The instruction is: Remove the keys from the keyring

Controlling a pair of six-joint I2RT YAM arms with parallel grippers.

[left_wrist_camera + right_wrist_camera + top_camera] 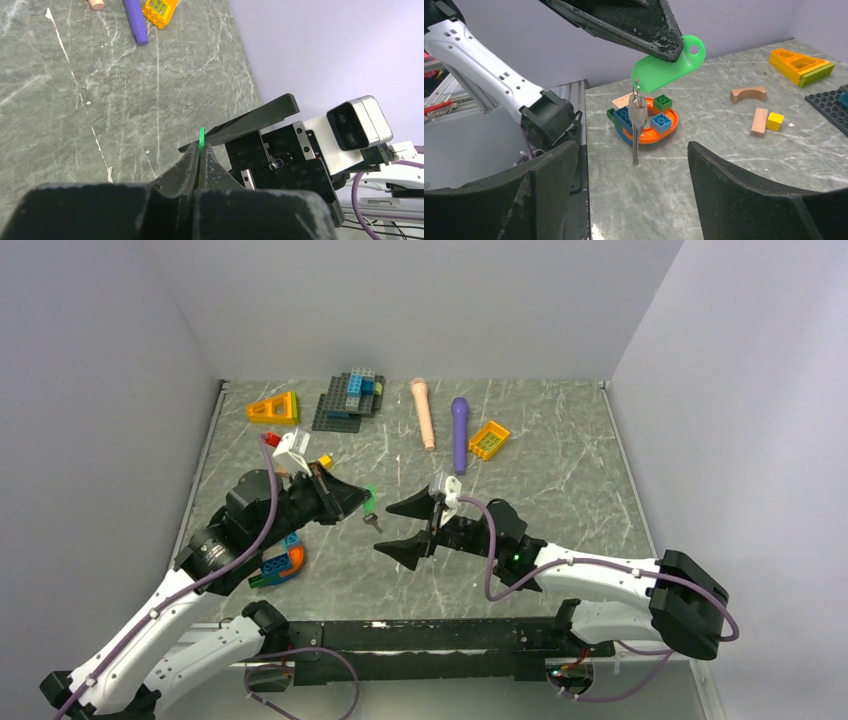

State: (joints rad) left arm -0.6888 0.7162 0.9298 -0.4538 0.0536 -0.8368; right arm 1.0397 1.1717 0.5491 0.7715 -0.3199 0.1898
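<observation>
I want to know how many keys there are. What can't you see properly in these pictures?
- Right wrist view: how the key joins the green tag is too small to make out; another key behind the first could be hidden.
- Left wrist view: the shut left gripper covers the tag except a thin edge; the key is out of sight behind it.
- Top view: key and tag are too small for detail.

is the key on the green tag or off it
On: the key hangs straight down from the green tag, which the left hand pinches.
</observation>
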